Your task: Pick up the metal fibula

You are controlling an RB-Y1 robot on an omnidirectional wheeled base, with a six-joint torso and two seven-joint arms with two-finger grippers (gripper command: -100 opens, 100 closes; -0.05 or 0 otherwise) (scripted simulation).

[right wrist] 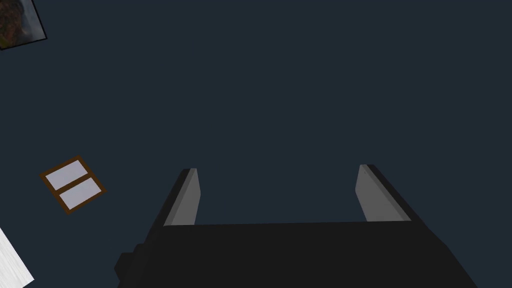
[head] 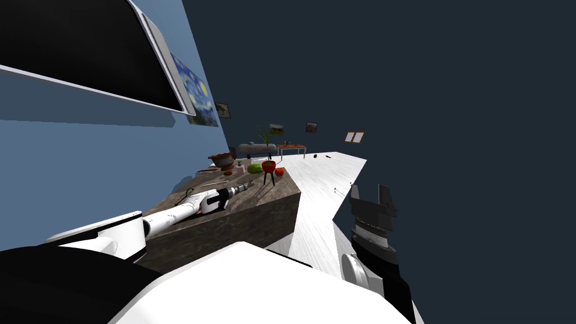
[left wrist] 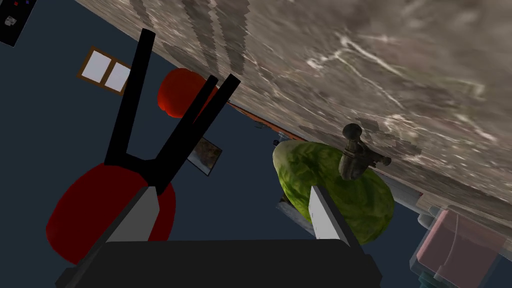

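The metal fibula (left wrist: 354,152), a small dark grey piece with a round knob and a short cross pin, lies on the marbled brown-grey worktop (left wrist: 400,60), apart from the left gripper (left wrist: 233,190). It sits just past the tip of one of the fingers (left wrist: 325,215), outside the gap between the two, and the fingers stand wide apart with nothing in them. Close behind the fibula, as the left wrist view looks, is a green melon (left wrist: 345,200); whether the two touch I cannot tell. Opposite the other finger stands a red pot (left wrist: 100,215) on three black legs (left wrist: 131,95), with a small red fruit (left wrist: 177,92) beyond it. A pale pink see-through box (left wrist: 455,245) lies on the melon's far side.

In the head view the left arm reaches out low over the worktop (head: 264,205), its gripper (head: 243,188) short of the melon (head: 255,168), the red pot (head: 269,166) and the red fruit (head: 279,171). A brown bowl (head: 222,160) sits further back by the blue wall.

The right gripper (head: 370,194) is held up off to the right, away from the worktop, fingers (right wrist: 186,197) wide and empty
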